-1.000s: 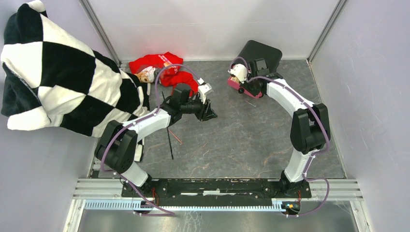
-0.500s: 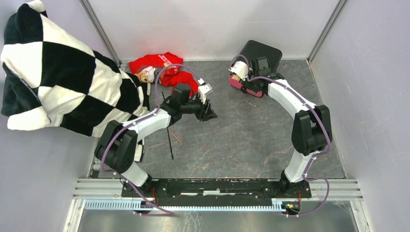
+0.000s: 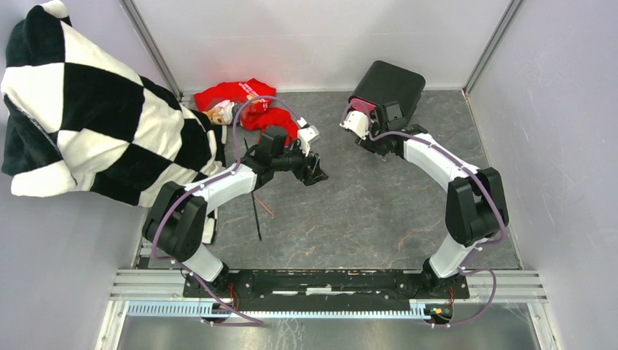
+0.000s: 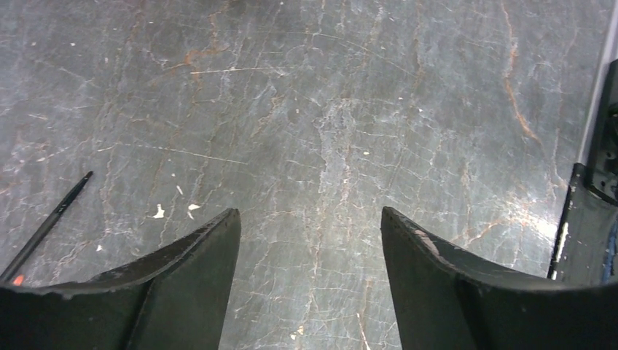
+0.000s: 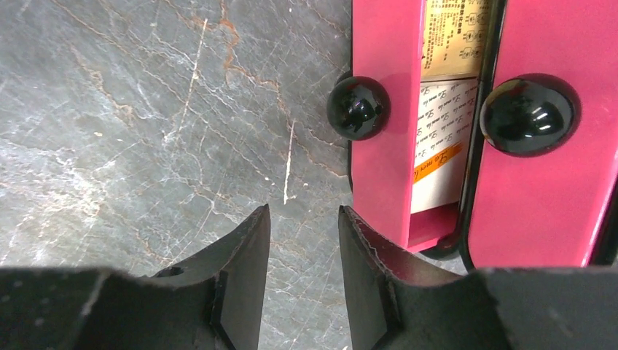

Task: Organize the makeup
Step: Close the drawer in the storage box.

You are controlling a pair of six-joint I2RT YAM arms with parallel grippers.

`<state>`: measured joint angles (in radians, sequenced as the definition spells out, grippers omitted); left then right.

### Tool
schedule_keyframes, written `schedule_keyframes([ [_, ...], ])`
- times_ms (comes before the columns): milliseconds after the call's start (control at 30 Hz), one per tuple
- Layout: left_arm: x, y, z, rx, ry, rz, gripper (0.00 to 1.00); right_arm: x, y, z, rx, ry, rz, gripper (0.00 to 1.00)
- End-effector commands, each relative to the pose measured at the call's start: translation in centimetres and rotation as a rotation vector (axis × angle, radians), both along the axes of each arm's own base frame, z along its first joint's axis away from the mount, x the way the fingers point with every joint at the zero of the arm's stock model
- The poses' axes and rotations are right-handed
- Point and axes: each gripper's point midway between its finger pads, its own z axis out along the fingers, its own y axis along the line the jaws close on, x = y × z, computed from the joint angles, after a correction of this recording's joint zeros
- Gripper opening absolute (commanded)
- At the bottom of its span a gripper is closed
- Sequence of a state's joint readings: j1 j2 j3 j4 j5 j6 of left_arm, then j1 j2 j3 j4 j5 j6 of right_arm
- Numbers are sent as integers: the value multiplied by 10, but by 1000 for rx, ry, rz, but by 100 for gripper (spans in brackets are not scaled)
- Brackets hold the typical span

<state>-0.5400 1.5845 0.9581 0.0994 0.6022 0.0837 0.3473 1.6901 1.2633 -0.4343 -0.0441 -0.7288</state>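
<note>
The left gripper [image 4: 310,219] hangs low over the grey table [image 4: 328,109], jaws spread wide and nothing between them. A thin black pencil [image 4: 47,226] lies on the stone off to one side, well clear of its fingers. Over by the black box [image 3: 393,80] the right gripper [image 5: 302,211] is parted too and empty, just beside the pink drawers [image 5: 539,197]. A printed packet [image 5: 441,138] shows in the gap between the two drawer fronts, ahead of the fingertips.
</note>
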Motion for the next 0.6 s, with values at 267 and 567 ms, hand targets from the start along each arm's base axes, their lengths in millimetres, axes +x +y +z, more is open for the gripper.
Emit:
schedule_keyframes([
  [267, 19, 17, 31, 17, -144, 89, 91, 57, -12, 10, -105, -105, -84, 44],
  [567, 24, 25, 34, 25, -149, 118, 97, 80, -24, 24, -157, -202, -143, 46],
])
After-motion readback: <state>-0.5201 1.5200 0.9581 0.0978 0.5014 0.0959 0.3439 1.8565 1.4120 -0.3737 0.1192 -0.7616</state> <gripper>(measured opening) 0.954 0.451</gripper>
